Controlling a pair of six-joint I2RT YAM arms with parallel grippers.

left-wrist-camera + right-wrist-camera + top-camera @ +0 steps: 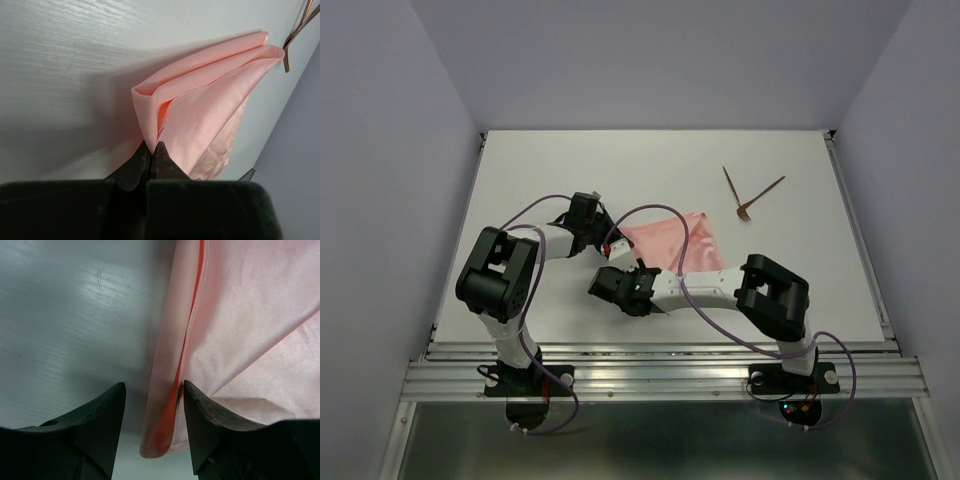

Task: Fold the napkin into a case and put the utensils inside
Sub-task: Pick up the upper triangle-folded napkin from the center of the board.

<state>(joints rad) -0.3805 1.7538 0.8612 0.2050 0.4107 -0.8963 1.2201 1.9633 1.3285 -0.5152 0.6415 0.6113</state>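
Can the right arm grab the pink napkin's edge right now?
Probably yes. The right gripper is open, with its jaws on either side of the folded edge of the napkin, and nothing blocks it.

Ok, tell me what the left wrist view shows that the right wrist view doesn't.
Only the left wrist view: the left gripper shut on a fold of the napkin, and the utensils at the picture's top right edge. Only the right wrist view: the right gripper, jaws open, straddling the napkin's edge without clamping it. Both: the salmon-pink napkin and the white table.
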